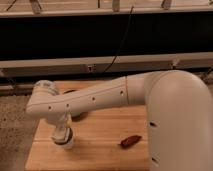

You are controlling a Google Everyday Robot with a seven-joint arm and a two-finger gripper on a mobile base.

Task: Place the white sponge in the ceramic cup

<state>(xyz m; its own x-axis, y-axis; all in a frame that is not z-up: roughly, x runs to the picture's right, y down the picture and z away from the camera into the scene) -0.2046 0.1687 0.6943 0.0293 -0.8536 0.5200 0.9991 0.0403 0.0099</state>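
Gripper: hung at the ceramic cup's mouth, front-left of the wooden table;
Arm: reached leftward across the table;
Brown object: lay right of the cup, apart.

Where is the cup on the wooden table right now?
In the camera view, the cup stands near the table's front left corner, directly under the gripper, with a small brown object off to its right.

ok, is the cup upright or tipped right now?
Upright. The ceramic cup stands on the wooden table, mouth facing up, with the gripper directly over its opening. Whether the sponge is inside: cannot tell.
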